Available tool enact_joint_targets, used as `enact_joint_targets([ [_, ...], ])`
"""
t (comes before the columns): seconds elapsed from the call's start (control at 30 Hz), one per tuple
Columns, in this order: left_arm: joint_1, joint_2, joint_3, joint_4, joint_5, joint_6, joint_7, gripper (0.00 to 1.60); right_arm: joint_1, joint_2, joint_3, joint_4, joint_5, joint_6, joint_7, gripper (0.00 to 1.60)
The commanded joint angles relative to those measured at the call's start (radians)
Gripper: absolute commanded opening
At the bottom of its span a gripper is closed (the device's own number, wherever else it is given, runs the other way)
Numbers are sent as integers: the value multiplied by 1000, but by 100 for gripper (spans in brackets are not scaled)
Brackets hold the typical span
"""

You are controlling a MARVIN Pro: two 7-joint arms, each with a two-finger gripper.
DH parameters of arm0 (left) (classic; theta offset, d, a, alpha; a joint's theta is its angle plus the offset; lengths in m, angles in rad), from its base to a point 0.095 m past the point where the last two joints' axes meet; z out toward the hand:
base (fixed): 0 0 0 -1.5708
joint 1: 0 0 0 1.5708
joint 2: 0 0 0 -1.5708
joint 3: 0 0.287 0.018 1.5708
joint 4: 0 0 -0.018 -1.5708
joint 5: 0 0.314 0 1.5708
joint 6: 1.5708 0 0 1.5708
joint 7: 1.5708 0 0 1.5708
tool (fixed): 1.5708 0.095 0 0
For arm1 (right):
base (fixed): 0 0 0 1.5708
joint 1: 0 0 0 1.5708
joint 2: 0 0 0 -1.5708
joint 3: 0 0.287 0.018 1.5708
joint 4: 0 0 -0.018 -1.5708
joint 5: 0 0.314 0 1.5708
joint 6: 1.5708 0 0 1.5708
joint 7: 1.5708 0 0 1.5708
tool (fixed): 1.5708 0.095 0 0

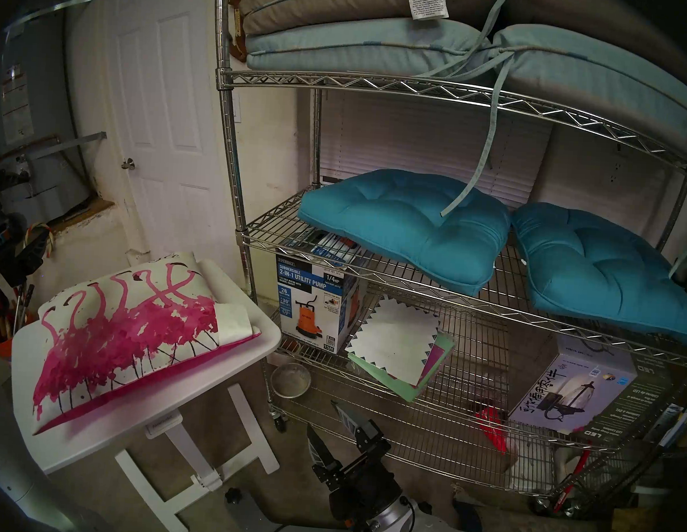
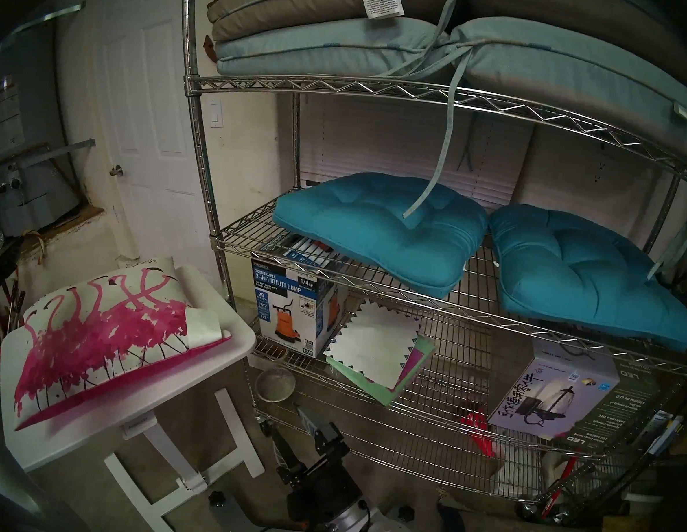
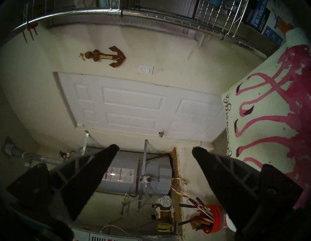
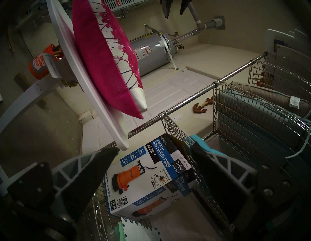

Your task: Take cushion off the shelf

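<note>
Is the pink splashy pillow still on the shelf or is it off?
Off. The pillow lies flat on the small white table beside the shelf; neither gripper touches it.

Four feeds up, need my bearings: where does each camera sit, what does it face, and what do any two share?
Head pair: high, looking down at shelf, cushion on white table; right gripper low centre.
Left wrist: rolled sideways, facing door; left gripper open.
Right wrist: tilted, low, facing pump box; jaws open.
Shared: every view catches the cushion.

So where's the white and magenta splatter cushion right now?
The white and magenta cushion lies on the small white table, lower left in the head views, beside the chrome wire shelf.
</note>
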Motion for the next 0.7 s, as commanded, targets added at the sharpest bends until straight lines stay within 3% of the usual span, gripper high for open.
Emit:
enact_joint_targets([
  [0.0, 6, -1, 32, -14, -24, -92, 67, 160, 1, -4, 1, -20, 0, -2, -8, 160],
  [0.5, 32, -66, 112, -14, -5, -230, 185, 160, 2, -4, 0, -19, 0, -2, -8, 160],
  [0.53, 38, -93, 120, -14, 13, -261, 226, 160, 1, -5, 0, -19, 0, 0, -9, 160],
  [0.67, 38, -105, 126, -14, 21, -272, 247, 160, 1, -5, -1, -19, 1, 0, -9, 160],
])
